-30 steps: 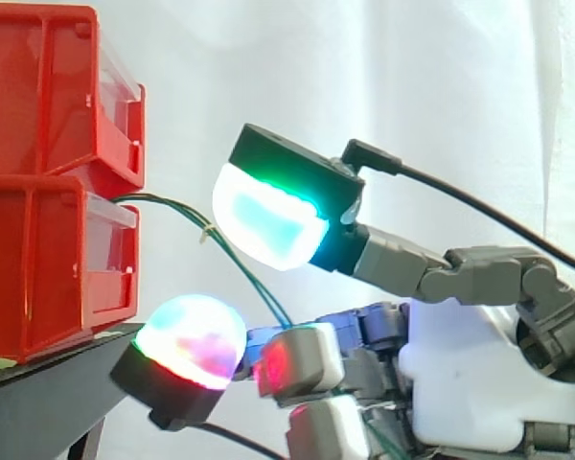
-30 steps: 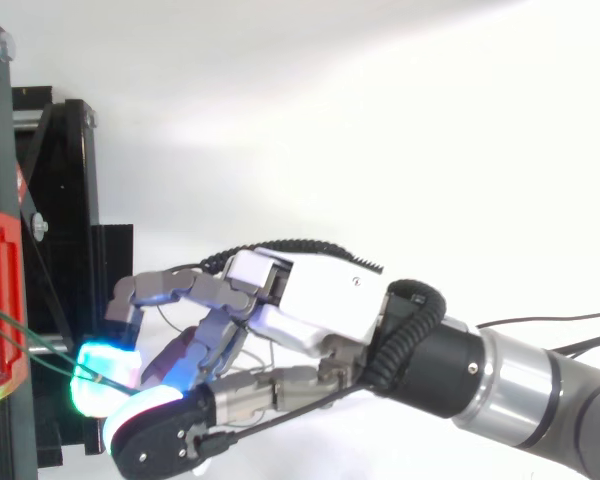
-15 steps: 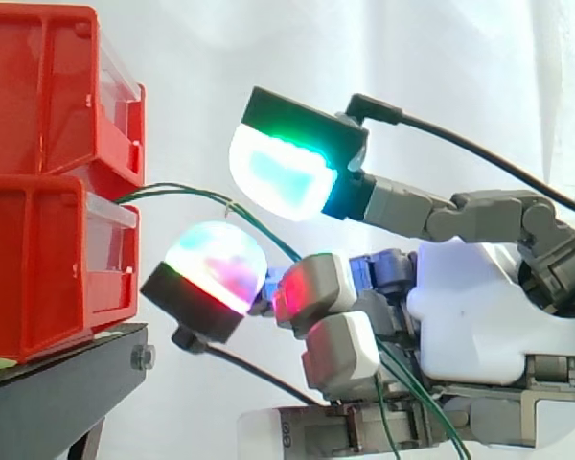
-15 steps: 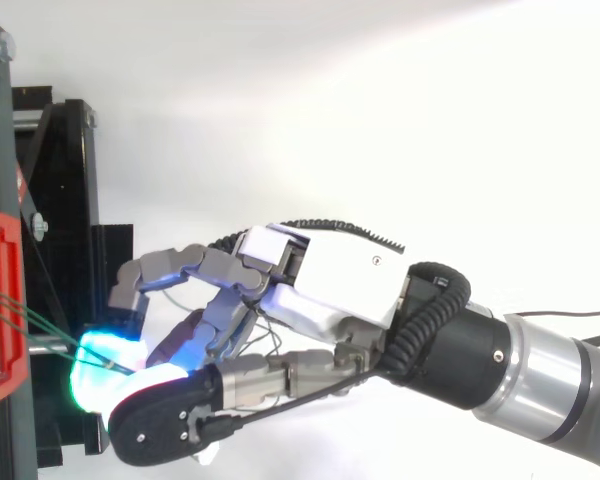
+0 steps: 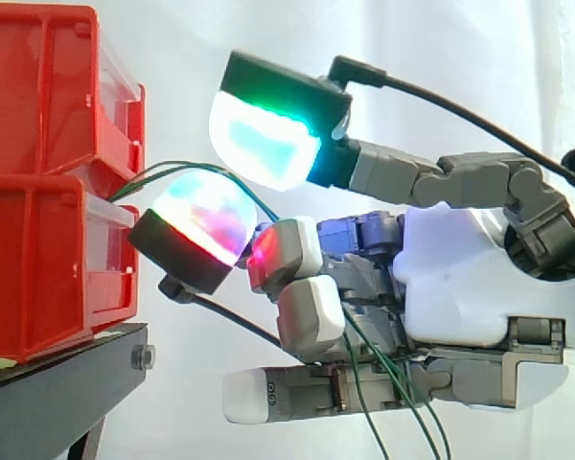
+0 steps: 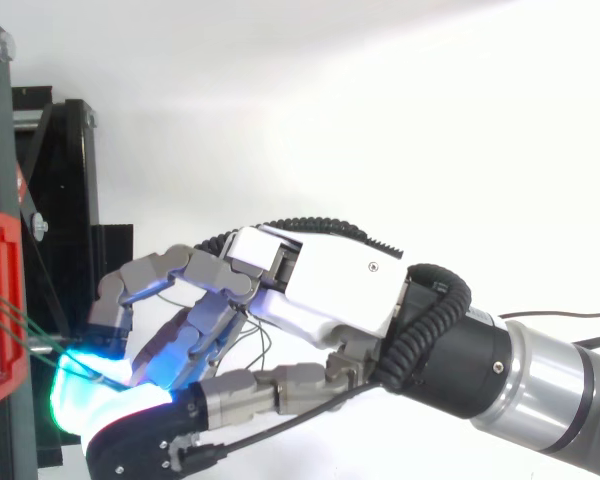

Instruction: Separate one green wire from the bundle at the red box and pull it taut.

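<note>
The hand (image 5: pixel 479 278) has its fingers (image 5: pixel 286 251) partly curled around the green wires (image 5: pixel 144 174), whose loose ends hang down below the palm. Beyond the fingers, the wires arch lengthwise across to the front of the lower red bin (image 5: pixel 38 259).

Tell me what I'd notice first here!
The robot's hand reaches in from the right with big glowing pads, white, green and red. Just left of it stand stacked red bins, and thin green wires arc from them into its curled grip.
</note>
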You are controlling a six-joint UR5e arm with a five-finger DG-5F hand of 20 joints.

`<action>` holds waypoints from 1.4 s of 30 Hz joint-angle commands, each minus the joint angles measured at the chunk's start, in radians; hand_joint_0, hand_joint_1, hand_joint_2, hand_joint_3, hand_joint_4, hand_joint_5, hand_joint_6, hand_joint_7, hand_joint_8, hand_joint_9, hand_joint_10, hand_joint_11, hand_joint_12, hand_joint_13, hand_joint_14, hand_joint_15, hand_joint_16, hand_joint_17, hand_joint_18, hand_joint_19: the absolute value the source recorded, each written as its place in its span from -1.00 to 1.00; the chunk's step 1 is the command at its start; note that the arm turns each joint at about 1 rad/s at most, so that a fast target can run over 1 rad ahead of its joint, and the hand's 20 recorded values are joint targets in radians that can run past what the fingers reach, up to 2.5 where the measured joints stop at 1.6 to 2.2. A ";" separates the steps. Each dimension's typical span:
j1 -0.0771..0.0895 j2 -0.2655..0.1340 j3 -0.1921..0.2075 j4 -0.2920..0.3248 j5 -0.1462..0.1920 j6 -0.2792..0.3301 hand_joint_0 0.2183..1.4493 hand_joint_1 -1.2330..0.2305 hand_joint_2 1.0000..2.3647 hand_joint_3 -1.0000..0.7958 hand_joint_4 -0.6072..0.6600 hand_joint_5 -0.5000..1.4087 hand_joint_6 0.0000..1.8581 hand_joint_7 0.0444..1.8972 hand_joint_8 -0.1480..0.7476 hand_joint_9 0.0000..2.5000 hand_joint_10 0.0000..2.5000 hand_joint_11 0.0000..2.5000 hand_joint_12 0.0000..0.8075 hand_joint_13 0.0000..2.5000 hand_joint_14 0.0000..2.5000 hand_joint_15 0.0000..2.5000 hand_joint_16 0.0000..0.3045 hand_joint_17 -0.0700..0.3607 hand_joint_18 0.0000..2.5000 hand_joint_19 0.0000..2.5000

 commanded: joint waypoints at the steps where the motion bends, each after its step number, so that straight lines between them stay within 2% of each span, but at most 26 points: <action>1: -0.005 0.000 0.000 -0.003 -0.004 0.003 -0.40 -0.25 -1.00 -0.44 0.16 -0.68 -0.05 -0.07 -0.06 0.00 -0.98 -0.13 -0.03 0.08 -0.98 -0.42 -0.71 -0.22 -0.31 -0.64; 4: -0.008 0.000 -0.001 -0.003 -0.004 0.005 -0.45 -0.12 -1.00 -0.44 0.17 -0.67 -0.06 -0.07 -0.05 0.00 -0.99 -0.15 -0.02 0.08 -0.98 -0.42 -0.70 -0.20 -0.30 -0.63; 7: -0.011 0.000 0.000 -0.004 -0.007 0.006 -0.42 -0.03 -1.00 -0.43 0.17 -0.67 -0.06 -0.05 -0.05 0.01 -0.99 -0.15 -0.02 0.07 -0.98 -0.43 -0.70 -0.20 -0.30 -0.62; 8: -0.011 0.000 -0.001 -0.004 -0.007 0.010 -0.37 -0.02 -0.99 -0.34 0.16 -0.67 -0.06 -0.03 -0.05 0.01 -0.99 -0.15 -0.03 0.07 -0.98 -0.42 -0.70 -0.20 -0.30 -0.61; 13: -0.015 0.000 0.000 -0.004 -0.007 0.020 -0.39 -0.12 -0.97 -0.13 0.15 -0.67 -0.03 0.00 -0.03 -0.01 -0.98 -0.15 -0.02 0.05 -0.98 -0.42 -0.69 -0.19 -0.30 -0.61; 19: -0.018 0.001 0.000 -0.006 -0.007 0.019 -0.38 -0.22 -0.97 -0.05 0.12 -0.67 -0.02 -0.02 0.00 -0.02 -0.99 -0.15 0.01 0.04 -0.98 -0.42 -0.67 -0.15 -0.28 -0.61; 26: -0.018 0.000 -0.001 -0.013 -0.009 0.019 -0.34 -0.34 -0.97 -0.10 0.02 -0.68 -0.02 -0.02 -0.06 -0.07 -0.98 -0.16 -0.06 0.00 -0.98 -0.41 -0.69 -0.18 -0.30 -0.60; 31: -0.018 0.000 -0.001 -0.038 -0.009 0.023 -0.24 -0.44 -0.98 -0.25 -0.03 -0.68 -0.01 0.00 -0.07 -0.09 -0.98 -0.17 -0.09 -0.03 -0.98 -0.42 -0.69 -0.18 -0.30 -0.62; 36: -0.018 0.001 -0.001 -0.076 -0.009 0.026 -0.19 -0.43 -1.00 -0.43 0.03 -0.68 -0.02 -0.04 -0.08 -0.09 -0.98 -0.19 -0.09 -0.03 -0.98 -0.42 -0.69 -0.19 -0.31 -0.62; 42: -0.020 0.001 -0.001 -0.092 -0.010 0.051 -0.26 -0.40 -1.00 -0.44 0.12 -0.67 -0.03 0.01 -0.08 -0.08 -0.98 -0.20 -0.10 -0.03 -0.98 -0.43 -0.70 -0.19 -0.30 -0.61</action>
